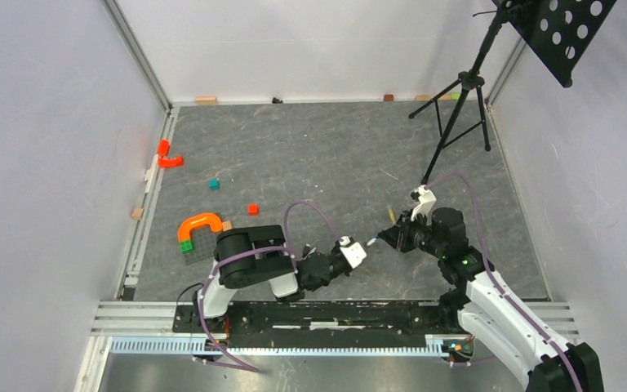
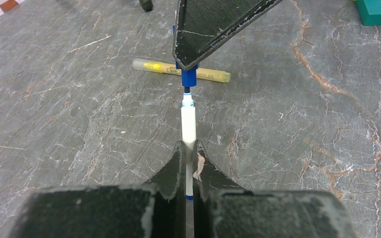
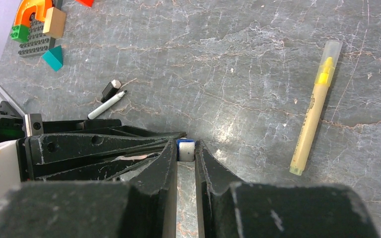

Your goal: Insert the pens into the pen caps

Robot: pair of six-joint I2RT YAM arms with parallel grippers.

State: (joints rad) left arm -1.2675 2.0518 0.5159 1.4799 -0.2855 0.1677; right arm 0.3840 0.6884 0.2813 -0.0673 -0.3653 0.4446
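1. A white pen [image 2: 188, 124] is held level above the grey stone-patterned table [image 1: 326, 155], near its front edge, in the gap between the two arms. Its blue nib points away from the left wrist camera, straight at a blue pen cap [image 2: 188, 77].
2. The nib meets the cap's open mouth. The pen's blue collar and white barrel remain outside, and how far the nib has gone in cannot be told.
3. The left gripper [image 2: 189, 148] is clenched on the white barrel, with the pen sticking out past its fingertips.
4. The right gripper [image 3: 185, 146] faces it head-on, its jaws pinched on the blue cap.
5. A yellow pen [image 3: 310, 119] with a clear cap fitted lies flat on the table just beyond the meeting point, crosswise to the white pen.
6. A second white pen [image 3: 106, 105] with a dark tip lies on the table behind the left gripper, with a black pen cap [image 3: 110, 90] just beside its tip end.
7. Toy pieces sit well apart to the left: an orange arch [image 1: 199, 222], a red cube [image 1: 252, 209] and a teal cube [image 1: 214, 184].
8. A black tripod stand [image 1: 457, 114] stands at the far right corner.
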